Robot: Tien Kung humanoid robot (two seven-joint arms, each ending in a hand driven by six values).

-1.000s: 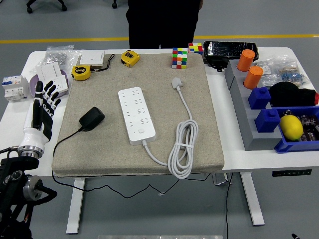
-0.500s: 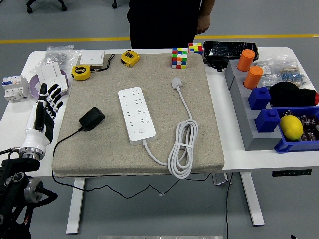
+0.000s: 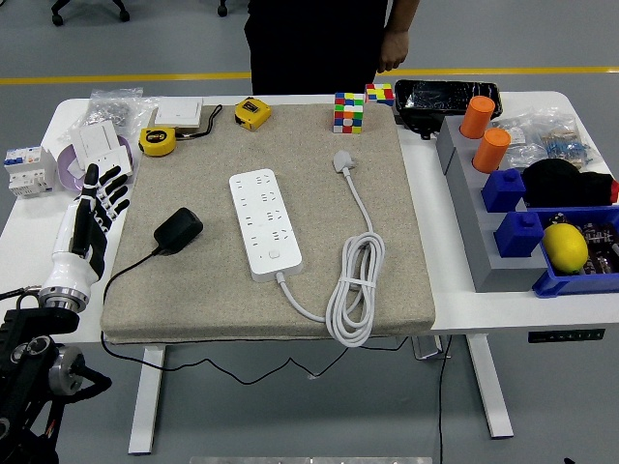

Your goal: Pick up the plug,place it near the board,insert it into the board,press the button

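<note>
The left hand (image 3: 92, 217) is over the left part of the white table (image 3: 29, 227), just left of the beige mat (image 3: 406, 251). Its fingers (image 3: 108, 189) are straight and a little spread, pointing to the far side, and they hold nothing. The right hand is not visible.

The black plug (image 3: 178, 230) lies on the left part of the mat, to the right of the left hand and apart from it. Its thin black cable (image 3: 121, 273) runs toward the near edge of the mat and goes down over it. The white board (image 3: 264, 223) lies in the middle of the mat, to the right of the plug and not touching it. The round button (image 3: 275, 255) is at the near end of the board. The white cord (image 3: 352, 295) of the board makes a coil on the right part of the mat, and its white plug (image 3: 343, 160) lies farther away.

At the far side stands a person in dark clothes; one hand (image 3: 392, 50) hangs above the far edge of the table, near a colour cube (image 3: 348, 111).
</note>
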